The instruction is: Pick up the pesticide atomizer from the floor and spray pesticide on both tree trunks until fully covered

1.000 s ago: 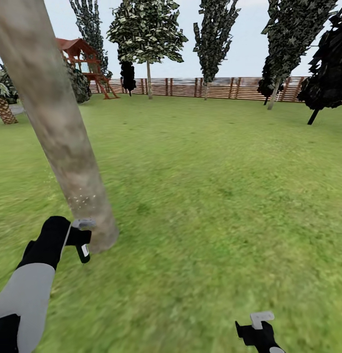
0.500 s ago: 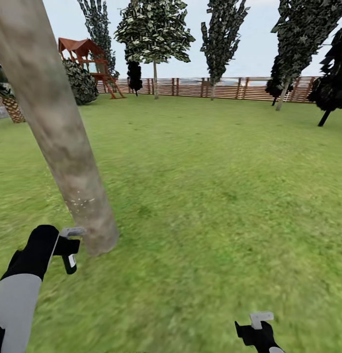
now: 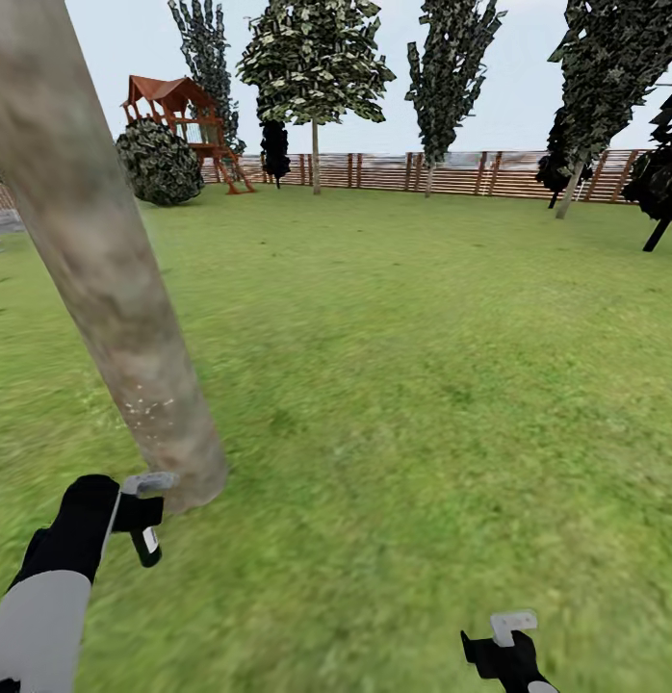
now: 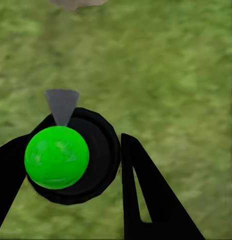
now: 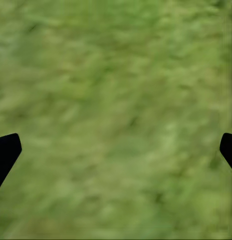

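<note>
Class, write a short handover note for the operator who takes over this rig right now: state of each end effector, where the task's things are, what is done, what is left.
Left end effector: shut on the pesticide atomizer, held off the grass next to the base of the near tree trunk.
Right end effector: open, holding nothing, over grass.
Done: atomizer picked up; pale specks show low on the near trunk.
Left: most of this trunk looks unsprayed, so finish covering it. I cannot tell which of the far trees by the fence is the second one to spray.

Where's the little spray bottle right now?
The pesticide atomizer sits in the left gripper, low at the head view's left, beside the base of the tree trunk.
</note>
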Motion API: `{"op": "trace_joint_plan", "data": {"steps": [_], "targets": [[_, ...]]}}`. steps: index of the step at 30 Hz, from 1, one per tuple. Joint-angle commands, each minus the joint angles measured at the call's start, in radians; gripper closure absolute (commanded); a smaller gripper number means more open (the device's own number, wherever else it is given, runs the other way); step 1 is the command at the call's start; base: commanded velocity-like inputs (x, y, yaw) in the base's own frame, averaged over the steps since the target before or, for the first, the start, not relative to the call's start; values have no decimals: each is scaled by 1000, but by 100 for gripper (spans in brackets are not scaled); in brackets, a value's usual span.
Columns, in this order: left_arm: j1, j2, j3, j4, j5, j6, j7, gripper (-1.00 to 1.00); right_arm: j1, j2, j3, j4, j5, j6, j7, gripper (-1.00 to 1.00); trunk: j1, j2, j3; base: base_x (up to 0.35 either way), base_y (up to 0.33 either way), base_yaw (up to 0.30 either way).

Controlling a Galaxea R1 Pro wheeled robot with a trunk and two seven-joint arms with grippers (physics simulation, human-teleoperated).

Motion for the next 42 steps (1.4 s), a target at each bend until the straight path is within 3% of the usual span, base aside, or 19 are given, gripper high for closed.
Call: {"op": "trace_joint_plan", "data": {"steps": [1,9,19,24,31,42], "targets": [[1,0,34,-3,-3,2,-11,100,-1,0,-5,1,10,-3,-1,-100,0,0,-1,216,-210,0],[3,-14,43,-13,-2,1,-11,100,-1,5,-5,2,10,-3,-1,-100,0,0,-1,89,-256,129],[3,-17,26,-10,-4,1,-3,100,-1,6,-5,2,12,-2,-1,-100,0,0,-1,10,-279,275],[3,-17,-1,-4,-6,1,-2,100,-1,6,-5,2,12,-1,-1,-100,0,0,-1,88,-279,276],[3,-15,-4,-3,-7,1,-2,100,-1,6,-5,2,12,-1,-1,-100,0,0,-1,113,-278,271],[3,-17,-4,-4,-5,0,-1,100,-1,6,-5,2,12,-1,-1,-100,0,0,-1,151,-270,25]]}}
